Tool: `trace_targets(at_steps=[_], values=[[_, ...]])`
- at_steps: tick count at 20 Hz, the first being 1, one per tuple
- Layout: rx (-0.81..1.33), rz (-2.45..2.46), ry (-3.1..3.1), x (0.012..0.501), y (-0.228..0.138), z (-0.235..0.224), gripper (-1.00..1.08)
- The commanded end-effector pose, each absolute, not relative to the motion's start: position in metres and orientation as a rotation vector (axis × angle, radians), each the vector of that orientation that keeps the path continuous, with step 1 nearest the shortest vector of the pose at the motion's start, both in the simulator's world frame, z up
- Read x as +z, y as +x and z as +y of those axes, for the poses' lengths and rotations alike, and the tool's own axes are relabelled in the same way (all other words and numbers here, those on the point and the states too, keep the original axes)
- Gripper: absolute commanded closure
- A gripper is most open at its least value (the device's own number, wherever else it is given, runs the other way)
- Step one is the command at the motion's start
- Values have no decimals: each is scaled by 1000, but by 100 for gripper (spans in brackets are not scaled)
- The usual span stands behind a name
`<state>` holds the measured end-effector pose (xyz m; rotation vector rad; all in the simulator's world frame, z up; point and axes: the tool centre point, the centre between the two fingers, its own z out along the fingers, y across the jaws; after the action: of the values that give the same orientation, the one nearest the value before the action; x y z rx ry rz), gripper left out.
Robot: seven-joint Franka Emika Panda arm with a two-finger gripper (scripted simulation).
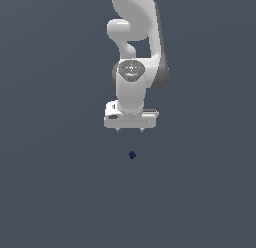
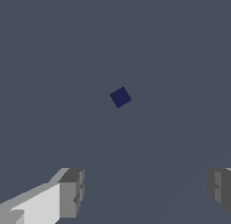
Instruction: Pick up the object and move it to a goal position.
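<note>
End effector (image 1: 129,130) hangs from the white arm (image 1: 134,52), pointing down, palm bar level; jaws spread wide, nothing between them; in the exterior view only two short finger stubs show under the bar, one toward each end; wrist view shows the two grey fingers (image 2: 72,191) far apart at opposite sides of the picture, bare surface between them; open and empty.

Object (image 1: 132,154) is a tiny dark navy lump, well below the end effector in the exterior view, roughly under the middle of the palm bar, slightly toward the exterior view's right of centre; clear gap between it and the fingertips, no contact; in the wrist view it (image 2: 120,97) reads as a small dark blue square-ish block, turned at an angle so its corners point diagonally, lying ahead of the open fingers and between their lines.

Ground (image 1: 55,192) is flat, uniform dark grey-blue, fills both views; cannot tell if it is a desk or floor; object appears to rest on it, alone.
</note>
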<state>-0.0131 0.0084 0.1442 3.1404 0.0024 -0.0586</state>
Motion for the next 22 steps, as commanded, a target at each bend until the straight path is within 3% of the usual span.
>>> trace_targets(at_steps=[1,10,22], values=[[-59,2,3140,144,-13,8,-92],[-51,102,3142,152,-9,42,-92],[-49,-17,3147,146,-5,41,-92]])
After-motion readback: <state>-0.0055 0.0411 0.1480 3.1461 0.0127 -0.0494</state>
